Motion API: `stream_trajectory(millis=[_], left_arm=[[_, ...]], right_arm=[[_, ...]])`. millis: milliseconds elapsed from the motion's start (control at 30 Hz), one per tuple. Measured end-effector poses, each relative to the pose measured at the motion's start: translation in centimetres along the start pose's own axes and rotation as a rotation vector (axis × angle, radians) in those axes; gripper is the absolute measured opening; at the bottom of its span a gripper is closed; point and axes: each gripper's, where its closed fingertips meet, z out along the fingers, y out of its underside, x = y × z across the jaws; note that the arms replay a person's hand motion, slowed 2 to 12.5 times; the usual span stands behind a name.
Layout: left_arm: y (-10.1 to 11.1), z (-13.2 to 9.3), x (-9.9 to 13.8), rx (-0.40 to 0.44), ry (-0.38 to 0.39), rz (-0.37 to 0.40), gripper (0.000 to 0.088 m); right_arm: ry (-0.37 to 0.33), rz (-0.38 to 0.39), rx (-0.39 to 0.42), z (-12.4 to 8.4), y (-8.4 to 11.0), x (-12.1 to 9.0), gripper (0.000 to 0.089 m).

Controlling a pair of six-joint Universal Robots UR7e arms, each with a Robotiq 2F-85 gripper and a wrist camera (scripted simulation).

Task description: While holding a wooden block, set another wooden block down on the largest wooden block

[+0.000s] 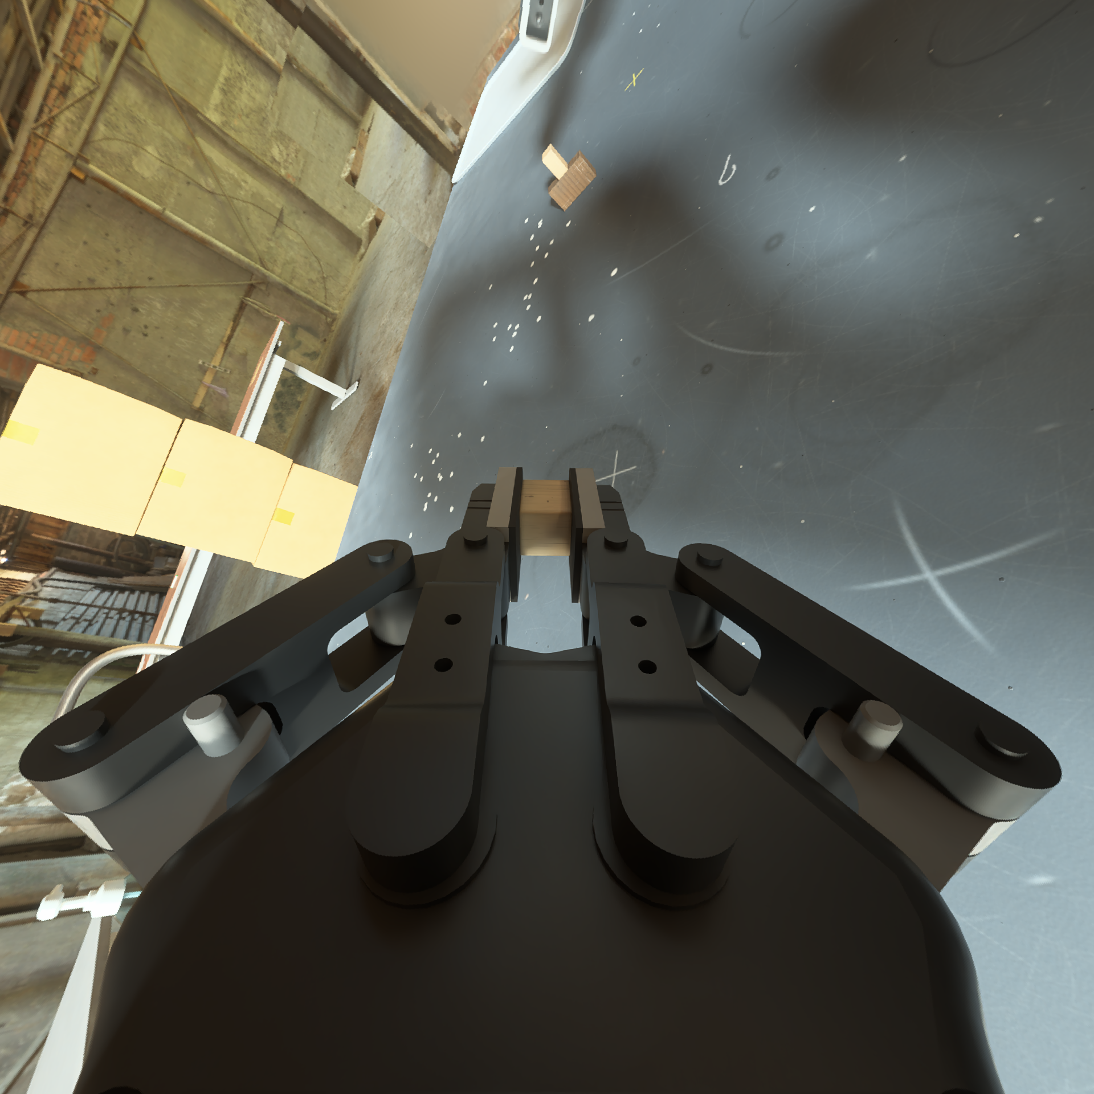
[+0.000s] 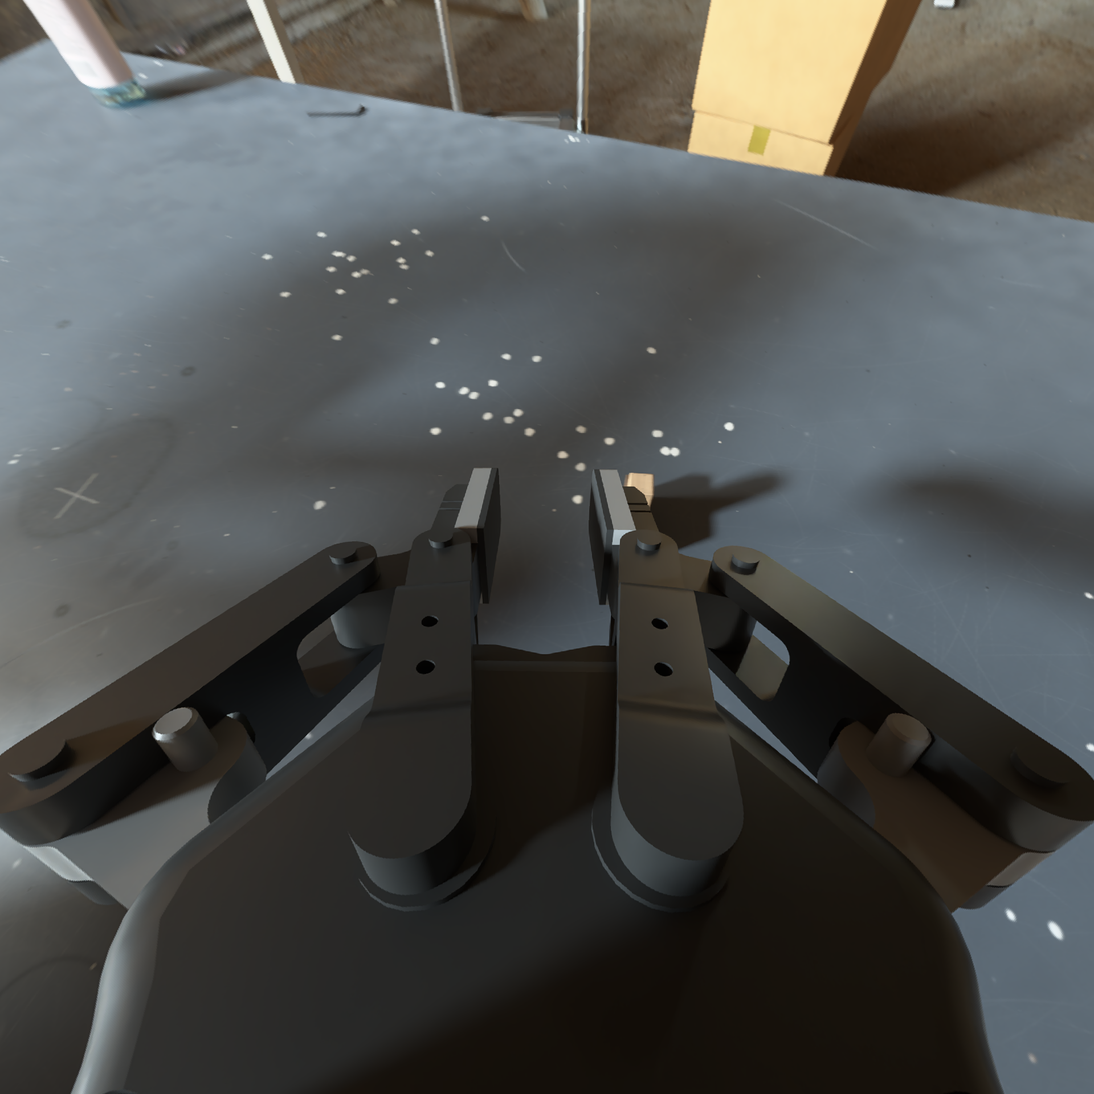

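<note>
In the left wrist view my left gripper (image 1: 544,482) is shut on a pale wooden block (image 1: 543,524) and holds it above the grey table (image 1: 829,355). Far ahead, a larger, darker brown wooden block (image 1: 574,182) lies on the table. A small pale block (image 1: 554,157) touches its far side; I cannot tell whether it lies on it or leans against it. In the right wrist view my right gripper (image 2: 544,503) is open and empty, low over the table (image 2: 237,355). A small wooden block (image 2: 640,485) peeks out just behind its right finger (image 2: 613,503).
Cardboard boxes (image 2: 769,89) stand on the floor beyond the table's far edge and also show in the left wrist view (image 1: 177,467). A pale cylinder with a blue base (image 2: 100,65) and a dark hex key (image 2: 335,110) lie at the far left of the table.
</note>
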Motion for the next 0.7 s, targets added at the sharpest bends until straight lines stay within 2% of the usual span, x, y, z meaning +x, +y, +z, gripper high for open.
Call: stream_trajectory(millis=[233,500,600,700], left_arm=[[0.1,0.0,0.0,-0.002,-0.003,-0.002,0.0137],[0.0,0.0,0.0,-0.001,-0.006,-0.002,0.0137],[-0.1,0.0,0.1,0.001,-0.005,-0.001,0.0137],[-0.2,0.0,0.1,0.002,-0.006,0.001,0.0137]], right_arm=[[-0.069,-0.044,0.140,-3.8,-0.3,-3.4,0.0289],[-0.104,-0.123,0.321,-8.4,-0.2,-7.2,0.0312],[-0.114,-0.136,0.352,-9.5,0.3,-8.6,0.0313],[-0.099,-0.154,0.337,-9.9,1.4,-9.5,0.0312]])
